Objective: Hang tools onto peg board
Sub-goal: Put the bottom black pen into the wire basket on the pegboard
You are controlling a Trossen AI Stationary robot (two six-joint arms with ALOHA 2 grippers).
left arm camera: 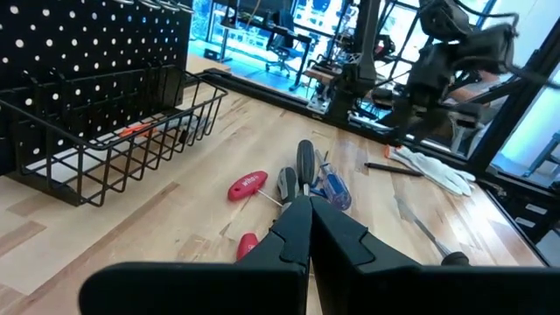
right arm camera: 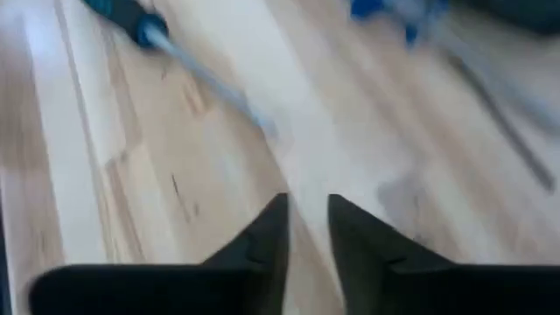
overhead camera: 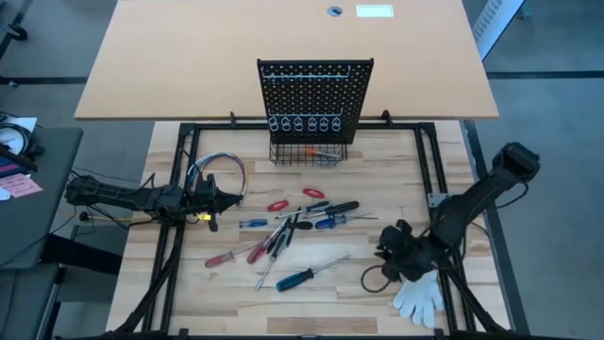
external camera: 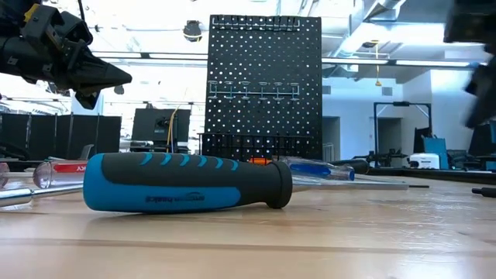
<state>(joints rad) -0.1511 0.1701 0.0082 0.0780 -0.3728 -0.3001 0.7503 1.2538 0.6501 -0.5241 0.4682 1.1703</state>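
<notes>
Pale wood tabletop (overhead camera: 377, 161) is filling the middle of the high view, with a tan desk lying beyond it at the top of the frame. The peg board (overhead camera: 316, 90) is standing upright at upper centre, its row of ring holders (overhead camera: 305, 124) sitting above the black wire basket (overhead camera: 309, 154) at its base; something orange is lying inside the basket, too small to identify. The tools (overhead camera: 300, 225) are lying scattered in the centre of the frame, below the board and apart from it: red-handled, blue-handled and black-handled screwdrivers crossing one another. A blue-and-black screwdriver (overhead camera: 310, 275) is lying lower, alone, at bottom centre; in the low view it is filling the foreground (external camera: 186, 182). The left gripper (overhead camera: 215, 200) is hovering at centre left, just left of the pile, with its fingers (left arm camera: 302, 232) pressed together and holding nothing. A looped wire bundle (overhead camera: 219, 168) is lying just above it. The right gripper (overhead camera: 385, 247) is sitting at lower right, right of the lone screwdriver, its fingers (right arm camera: 267, 236) standing a narrow gap apart over bare wood, gripping nothing. A white glove (overhead camera: 420, 295) is lying just below the right gripper.
</notes>
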